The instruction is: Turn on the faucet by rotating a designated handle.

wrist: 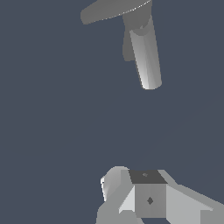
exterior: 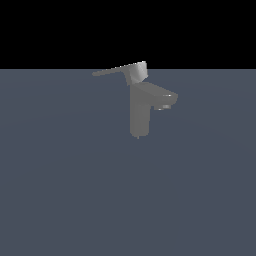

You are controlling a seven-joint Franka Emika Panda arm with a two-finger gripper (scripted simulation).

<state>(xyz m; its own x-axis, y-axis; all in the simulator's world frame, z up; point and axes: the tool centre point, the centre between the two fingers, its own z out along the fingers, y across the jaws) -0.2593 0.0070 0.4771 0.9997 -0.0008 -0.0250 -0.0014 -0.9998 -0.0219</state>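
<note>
Grey and matte, the faucet [exterior: 139,112] stands upright near the middle of the exterior view, a blocky column on a flat slate-blue tabletop [exterior: 60,190]. Its short spout [exterior: 165,99] juts toward the exterior view's right. On top sits the handle [exterior: 122,71]: a chunky cap above the column with a thin flat lever running out toward the exterior view's left, close to level. No arm or claw shows in this view, and behind the tabletop the background is black.

From the wrist view, the faucet [wrist: 146,57] appears at the far edge of the picture as a pale cylinder, with the handle [wrist: 111,9] spreading flat beside it. The claw [wrist: 144,197] shows as white and grey blocks at the opposite edge, well apart from the faucet and touching nothing. Whether its fingers are spread or pressed together I cannot tell.
</note>
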